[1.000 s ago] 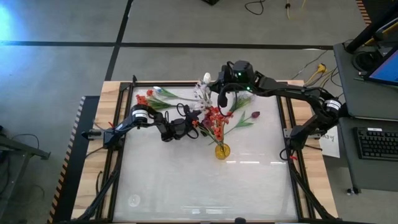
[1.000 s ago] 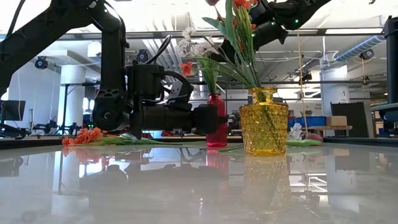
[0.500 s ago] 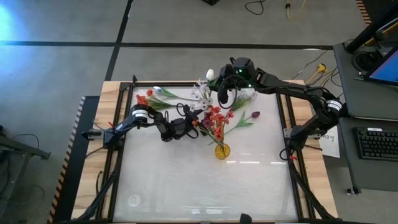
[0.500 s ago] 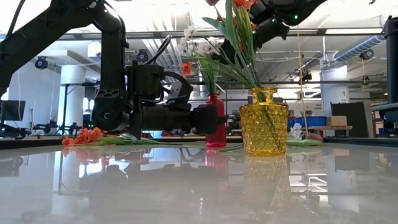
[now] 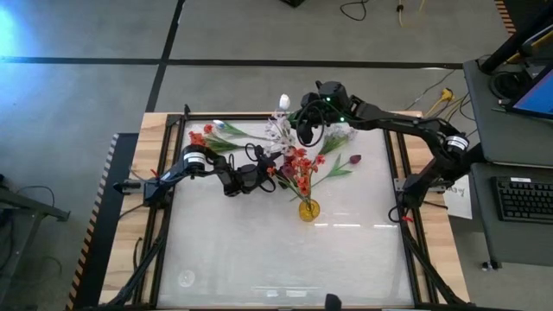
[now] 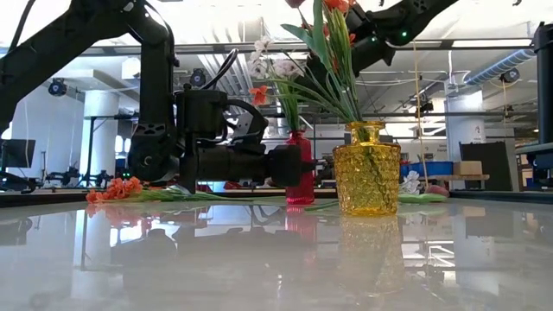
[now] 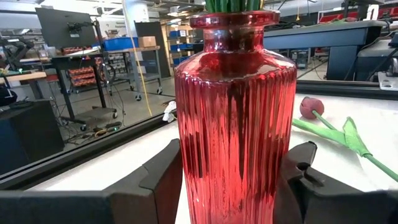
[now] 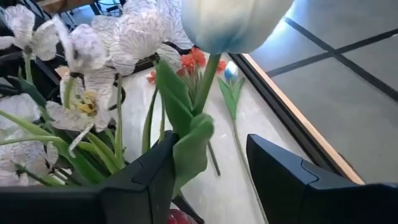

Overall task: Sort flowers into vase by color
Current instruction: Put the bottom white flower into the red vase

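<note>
A glossy white counter [image 5: 259, 259] with a wooden rim stands on grey floor [image 5: 86, 95] crossed by dark lines, a desk with a keyboard [image 5: 524, 199] off its right edge, cables [image 5: 371, 10] lying beyond its far edge.

Item: my two arms, seen from overhead. Left arm [image 5: 194, 166]: dark matte links, a silver-white band at one joint, looped black cable near the wrist. Right arm [image 5: 406, 130]: same dark build, matching pale joint collar, small green indicator lights on the wrist housing. From the wrist cameras, my fingers [image 7: 158, 183] are black, blocky, angular moulded plastic with rounded edges.
</note>
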